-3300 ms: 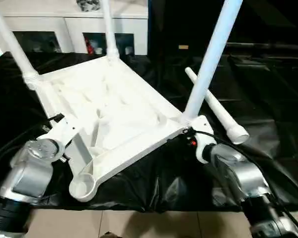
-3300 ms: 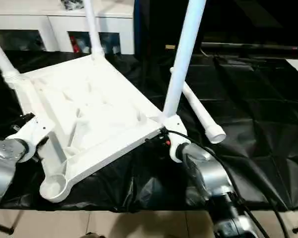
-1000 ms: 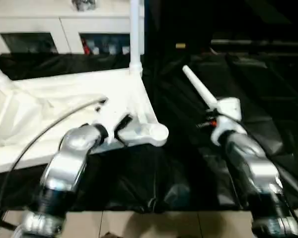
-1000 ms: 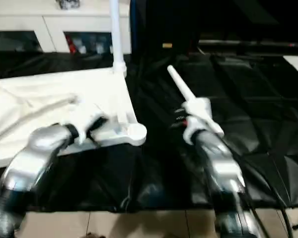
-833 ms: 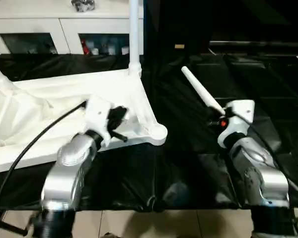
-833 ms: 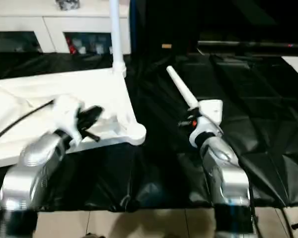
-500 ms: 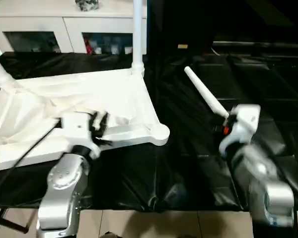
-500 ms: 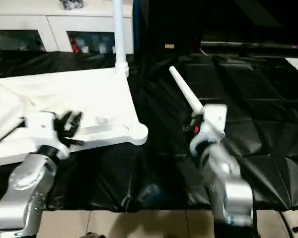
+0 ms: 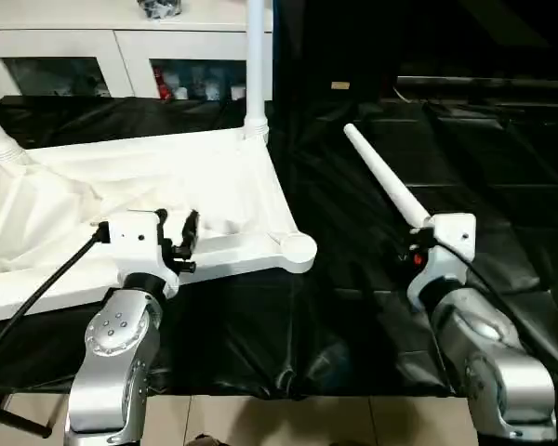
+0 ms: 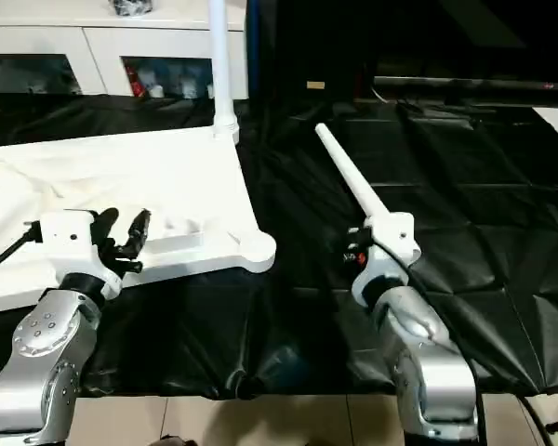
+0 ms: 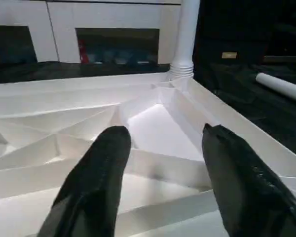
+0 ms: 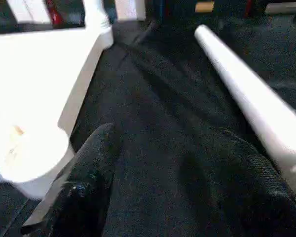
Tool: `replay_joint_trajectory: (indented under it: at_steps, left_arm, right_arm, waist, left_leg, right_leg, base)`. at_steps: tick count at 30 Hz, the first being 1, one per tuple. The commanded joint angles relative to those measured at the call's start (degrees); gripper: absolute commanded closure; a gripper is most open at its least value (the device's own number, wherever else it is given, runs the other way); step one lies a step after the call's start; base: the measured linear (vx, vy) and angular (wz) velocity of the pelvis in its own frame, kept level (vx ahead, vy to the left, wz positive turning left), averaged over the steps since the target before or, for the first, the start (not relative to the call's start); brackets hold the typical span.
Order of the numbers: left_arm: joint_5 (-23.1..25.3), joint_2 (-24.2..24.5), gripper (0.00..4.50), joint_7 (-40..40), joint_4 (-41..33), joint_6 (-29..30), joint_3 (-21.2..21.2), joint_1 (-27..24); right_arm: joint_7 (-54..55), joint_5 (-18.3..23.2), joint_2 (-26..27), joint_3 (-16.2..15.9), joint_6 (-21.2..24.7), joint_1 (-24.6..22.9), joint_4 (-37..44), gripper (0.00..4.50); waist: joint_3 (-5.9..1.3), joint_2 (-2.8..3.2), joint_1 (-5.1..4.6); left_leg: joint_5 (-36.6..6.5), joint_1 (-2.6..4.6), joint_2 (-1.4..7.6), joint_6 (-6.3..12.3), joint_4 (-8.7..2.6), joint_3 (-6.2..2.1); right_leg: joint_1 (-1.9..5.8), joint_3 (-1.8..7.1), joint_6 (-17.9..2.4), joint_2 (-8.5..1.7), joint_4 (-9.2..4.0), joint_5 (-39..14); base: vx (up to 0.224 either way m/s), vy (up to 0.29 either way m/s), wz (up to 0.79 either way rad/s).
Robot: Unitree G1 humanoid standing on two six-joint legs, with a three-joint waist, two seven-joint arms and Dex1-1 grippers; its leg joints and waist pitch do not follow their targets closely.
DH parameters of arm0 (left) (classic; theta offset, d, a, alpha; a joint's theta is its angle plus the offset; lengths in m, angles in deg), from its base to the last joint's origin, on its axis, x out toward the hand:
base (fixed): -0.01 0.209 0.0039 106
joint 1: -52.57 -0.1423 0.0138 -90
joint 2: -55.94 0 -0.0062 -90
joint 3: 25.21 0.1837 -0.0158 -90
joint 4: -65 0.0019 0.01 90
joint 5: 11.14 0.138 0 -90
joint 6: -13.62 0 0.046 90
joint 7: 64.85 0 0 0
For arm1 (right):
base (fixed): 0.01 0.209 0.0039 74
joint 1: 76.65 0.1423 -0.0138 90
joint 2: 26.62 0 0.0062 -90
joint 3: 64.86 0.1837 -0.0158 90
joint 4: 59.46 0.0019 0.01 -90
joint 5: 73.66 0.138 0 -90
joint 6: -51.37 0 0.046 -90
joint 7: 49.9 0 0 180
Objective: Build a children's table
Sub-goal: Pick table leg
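- Lying ribs-up on the black-covered desk [image 9: 353,307], the white plastic tabletop [image 9: 121,204] exposes an empty corner socket [image 9: 298,248] beyond the left hand [image 9: 175,240], spread and empty.
- Waiting beside the right hand [image 12: 163,168], also spread, is a loose white tubular leg [image 9: 386,186], likely bound for that socket.

Between my two grippers I have an open strip of black cover [image 9: 353,307] running back from the near edge of the work table. On its left side the upturned tabletop [image 9: 121,195] blocks the way, its empty corner socket [image 9: 298,249] jutting toward the strip. An upright leg [image 9: 256,65] stands at the tabletop's far corner. On the right, a loose leg [image 9: 383,186] lies slantwise across the cover. Beyond it, toward the table's right edge, the cover is free.
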Motion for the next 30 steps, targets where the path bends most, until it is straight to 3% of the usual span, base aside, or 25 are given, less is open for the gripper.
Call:
replay_joint_trajectory:
  at_steps: [1,3,6,9,13,14,15,18,20,21,22,23,24,25,26,27,28,29,30]
  left_arm:
    - [-0.48,-0.07,1.44,0.20,-0.30,0.63,0.08,-0.05]
    - [-0.15,0.34,1.39,-0.13,0.32,-0.06,0.73,0.09]
    - [1.89,0.59,1.04,1.40,0.78,0.48,1.86,0.19]
    - [2.35,0.76,1.04,1.37,0.98,0.55,2.43,0.29]
    - [2.19,0.74,1.04,1.47,1.12,-0.25,2.22,0.45]
    - [2.34,0.89,1.04,1.48,1.13,-0.25,2.28,0.53]
    - [3.13,1.51,1.04,1.65,1.23,-0.61,2.66,0.94]
    - [4.08,1.95,1.04,2.15,1.30,-0.53,3.05,1.66]
    - [4.62,2.17,1.04,2.34,1.32,-0.53,3.43,2.07]
    - [4.85,2.17,1.04,2.49,1.35,-0.80,3.61,2.12]
    - [4.15,1.70,1.04,2.55,1.35,-0.76,3.27,2.09]
    - [3.33,1.24,1.04,2.52,1.33,-0.41,2.86,2.08]
    - [2.35,0.71,1.04,2.74,1.29,0.60,2.15,2.23]
    - [1.75,0.41,1.04,2.99,1.41,0.50,1.47,2.53]
    - [1.98,0.67,1.04,3.00,1.37,0.78,1.57,2.59]
    - [2.29,1.06,1.04,2.94,1.31,1.21,1.75,2.66]
    - [2.31,1.21,1.04,2.71,1.33,0.98,1.91,2.67]
    - [2.30,1.43,1.04,2.35,1.36,0.53,2.15,2.69]
    - [2.86,2.09,1.04,1.57,1.32,-0.52,3.07,2.44]
  right_arm:
    - [1.12,-2.20,-0.35,-0.30,-1.28,0.28,1.15,1.23]
    - [3.06,-5.48,-1.25,-1.18,-3.04,0.87,0.04,1.09]
    - [3.16,-5.80,-1.92,-1.50,-2.36,1.33,-0.57,0.83]
    - [3.00,-5.33,-2.41,-1.05,-1.79,1.27,-0.61,0.83]
    - [1.39,-5.31,-3.64,-2.59,2.48,1.56,-1.46,0.83]
    - [1.81,-6.31,-3.80,-3.02,1.62,1.63,-1.67,0.83]
    - [3.32,-9.72,-4.07,-4.38,-2.57,2.00,-2.64,0.83]
    - [3.73,-11.37,-4.31,-5.70,-3.86,2.77,-3.36,0.83]
    - [3.03,-10.12,-3.81,-5.86,-2.83,2.97,-2.93,0.83]
    - [3.66,-9.87,-3.40,-5.61,-2.95,2.98,-2.39,0.83]
    - [4.49,-10.38,-3.36,-5.60,-3.29,3.12,-2.24,0.83]
    - [4.85,-10.70,-3.33,-5.62,-3.59,3.20,-2.24,0.83]
    - [5.47,-11.31,-3.11,-5.49,-4.65,3.32,-2.40,0.83]
    - [5.68,-11.21,-2.63,-4.93,-5.70,3.55,-2.79,0.83]
    - [5.41,-10.82,-2.45,-4.61,-5.83,3.57,-2.88,0.83]
    - [4.96,-10.23,-2.19,-4.18,-5.91,3.59,-3.00,0.83]
    - [4.76,-10.07,-2.23,-4.07,-6.07,3.60,-3.03,0.83]
    - [4.04,-9.35,-2.26,-3.82,-6.25,3.56,-2.98,0.83]
    - [3.32,-8.99,-2.53,-3.83,-6.56,3.41,-2.67,0.83]
  waist:
    - [-3.46,0.01,0.12]
    - [-3.42,-0.05,0.11]
    - [-3.46,-0.02,-0.03]
    - [-3.55,-0.06,0.00]
    - [-3.64,0.03,0.02]
    - [-3.64,0.00,0.02]
    - [-3.64,0.12,0.06]
    - [-3.58,0.29,-0.07]
    - [-3.52,1.01,-0.63]
    - [-3.27,1.18,-1.08]
    - [-2.97,2.01,-1.66]
    - [-3.07,2.39,-1.72]
    - [-3.13,2.54,-2.00]
    - [-3.18,2.13,-2.09]
    - [-3.16,1.53,-1.95]
    - [-3.25,0.39,-1.36]
    - [-3.41,-0.10,-0.53]
    - [-3.47,-0.26,-0.25]
    - [-3.38,-0.05,-0.22]
  left_leg:
    - [-17.00,0.74,0.55,-1.83,-4.26,-0.06]
    - [-16.95,0.74,0.53,-2.09,-4.25,-0.02]
    - [-17.32,0.82,0.46,-1.86,-4.18,-0.03]
    - [-16.79,0.77,0.46,-1.51,-4.08,-0.04]
    - [-15.94,0.80,0.45,-1.46,-3.97,-0.09]
    - [-15.83,0.78,0.44,-1.40,-3.95,-0.06]
    - [-15.68,0.74,0.45,-1.48,-3.92,-0.05]
    - [-16.65,1.02,0.54,-2.11,-4.03,-0.17]
    - [-19.03,1.98,1.48,-4.94,-4.66,-1.40]
    - [-20.52,2.26,2.06,-4.82,-5.12,-1.77]
    - [-22.92,3.24,4.69,-2.99,-6.85,-3.38]
    - [-23.46,3.64,5.92,-1.59,-7.12,-3.76]
    - [-23.73,3.58,6.72,1.31,-7.24,-3.66]
    - [-23.43,2.97,5.04,3.62,-5.97,-2.14]
    - [-23.24,2.35,2.40,3.95,-4.14,-0.33]
    - [-20.20,1.31,-0.84,2.55,-1.54,1.30]
    - [-14.91,0.30,-0.57,1.13,-1.80,0.88]
    - [-13.31,-0.03,-0.28,0.62,-2.07,0.68]
    - [-12.37,-0.12,0.05,-0.84,-2.58,0.36]
  right_leg:
    - [1.86,0.82,-4.76,-0.58,-4.83,-13.77]
    - [1.82,0.81,-4.62,-0.59,-4.89,-14.24]
    - [1.89,0.83,-4.20,-0.47,-4.82,-14.12]
    - [1.96,0.82,-4.26,-0.53,-4.76,-13.54]
    - [2.17,0.77,-5.31,-0.42,-4.50,-11.14]
    - [2.17,0.77,-5.45,-0.44,-4.49,-10.89]
    - [2.13,0.76,-5.68,-0.51,-4.54,-10.87]
    - [2.00,0.61,-5.55,-0.28,-4.54,-12.29]
    - [2.04,-0.55,-6.76,1.49,-3.91,-8.93]
    - [2.05,-1.17,-8.67,2.05,-4.03,-6.33]
    - [1.75,-2.41,-12.10,2.53,-3.16,-5.63]
    - [1.69,-2.69,-13.33,2.04,-2.74,-4.93]
    - [1.90,-3.09,-15.35,1.27,-2.30,-3.32]
    - [2.23,-2.77,-17.36,0.65,-3.35,-3.98]
    - [2.30,-2.23,-18.04,0.25,-4.98,-6.06]
    - [2.67,-1.62,-15.40,-0.86,-6.65,-15.84]
    - [3.27,-0.42,-8.38,-2.11,-6.95,-25.61]
    - [3.31,-0.15,-5.25,-2.30,-6.93,-28.87]
    - [2.78,-0.64,-1.26,-1.68,-6.91,-32.53]
  base:
    - [0.000,0.000,0.00]
    - [0.000,0.000,0.00]
    - [0.000,0.000,0.00]
    - [0.000,0.000,0.00]
    - [0.000,0.000,0.00]
    - [0.000,0.000,0.00]
    - [0.000,0.000,0.00]
    - [0.000,0.000,0.00]
    - [0.000,0.000,0.00]
    - [0.000,0.000,0.00]
    - [0.001,-0.054,0.02]
    - [0.003,-0.071,0.07]
    - [0.003,-0.071,0.07]
    - [0.000,-0.095,0.07]
    - [-0.014,-0.069,0.06]
    - [-0.014,-0.069,0.06]
    - [-0.028,-0.060,0.02]
    - [-0.037,-0.068,-0.05]
    - [-0.037,-0.068,-0.05]
